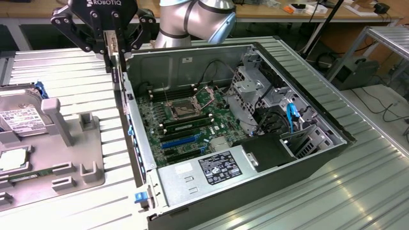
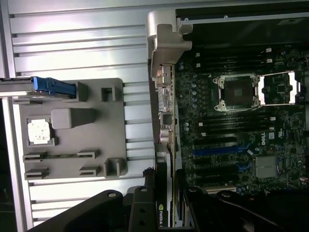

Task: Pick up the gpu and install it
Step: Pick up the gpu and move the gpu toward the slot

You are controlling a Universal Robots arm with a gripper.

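My gripper [image 1: 115, 48] hangs above the open computer case's [image 1: 255, 158] wall at the exterior view's left, shut on the gpu [image 1: 116, 66]. The card is thin and hangs upright and edge-on between the fingers, its lower end close to the wall's top rim. In the wrist view the gpu [image 2: 163, 183] runs out from my gripper [image 2: 164, 217] as a narrow black strip with a green logo, lined up along the case's port side. The motherboard [image 1: 185, 120] lies exposed inside, with a blue expansion slot [image 2: 215, 151] and black ones beside it.
A grey parts fixture [image 1: 70, 163] sits at the exterior view's left of the case and holds a silver hard drive [image 1: 22, 120] and a processor chip [image 2: 38, 131]. Drive cages and cables [image 1: 281, 115] crowd the case's far side. An open processor socket [image 2: 236, 92] sits mid-board.
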